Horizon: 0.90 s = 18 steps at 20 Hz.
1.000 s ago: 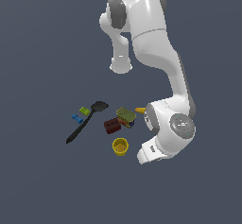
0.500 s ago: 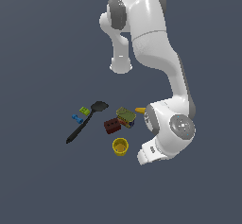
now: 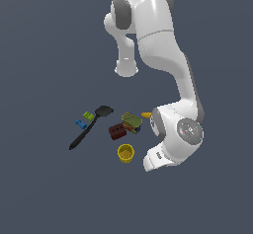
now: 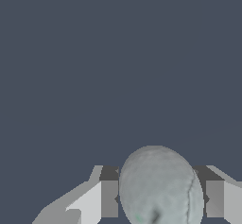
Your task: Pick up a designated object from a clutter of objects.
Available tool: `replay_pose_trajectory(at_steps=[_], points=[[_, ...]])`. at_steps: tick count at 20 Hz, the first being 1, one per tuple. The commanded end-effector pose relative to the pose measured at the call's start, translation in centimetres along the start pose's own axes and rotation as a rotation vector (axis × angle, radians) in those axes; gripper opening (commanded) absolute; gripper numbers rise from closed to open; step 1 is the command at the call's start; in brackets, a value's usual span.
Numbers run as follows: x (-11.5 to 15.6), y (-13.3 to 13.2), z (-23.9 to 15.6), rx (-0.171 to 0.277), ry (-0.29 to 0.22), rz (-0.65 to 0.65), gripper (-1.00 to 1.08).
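The designated object, a pale white-grey ball (image 4: 160, 187) with faint markings, fills the space between my gripper's (image 4: 161, 202) two fingers in the wrist view. One finger (image 4: 109, 198) stands on each side of it, against the ball, so the gripper is closed on it. In the exterior view the ball is hidden behind the arm's hand (image 3: 159, 159), which is low over the floor on the exterior view's right of the yellow cup (image 3: 125, 153).
The clutter of objects lies on the exterior view's left of the hand: dark red brick (image 3: 117, 131), multicoloured can (image 3: 131, 122), yellow banana tip (image 3: 146, 114), black spatula (image 3: 89, 128), green brick (image 3: 88, 115), blue brick (image 3: 80, 124).
The hand has risen very slightly beside the yellow cup. The clutter has not moved.
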State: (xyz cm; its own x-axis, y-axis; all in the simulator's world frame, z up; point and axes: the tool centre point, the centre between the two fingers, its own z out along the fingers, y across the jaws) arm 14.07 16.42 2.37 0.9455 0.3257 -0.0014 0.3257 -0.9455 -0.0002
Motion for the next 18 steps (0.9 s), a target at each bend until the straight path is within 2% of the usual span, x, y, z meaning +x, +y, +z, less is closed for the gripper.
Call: replay_pose_trajectory(at_steps=[1, 9, 18], points=[[-0.2, 0.3, -0.5, 0.000, 0.001, 0.000, -1.00], [-2.2, 2.2, -3.4, 0.000, 0.001, 0.000, -1.00], [-6.4, 6.4, -9.7, -0.001, 0.001, 0.001, -1.00]])
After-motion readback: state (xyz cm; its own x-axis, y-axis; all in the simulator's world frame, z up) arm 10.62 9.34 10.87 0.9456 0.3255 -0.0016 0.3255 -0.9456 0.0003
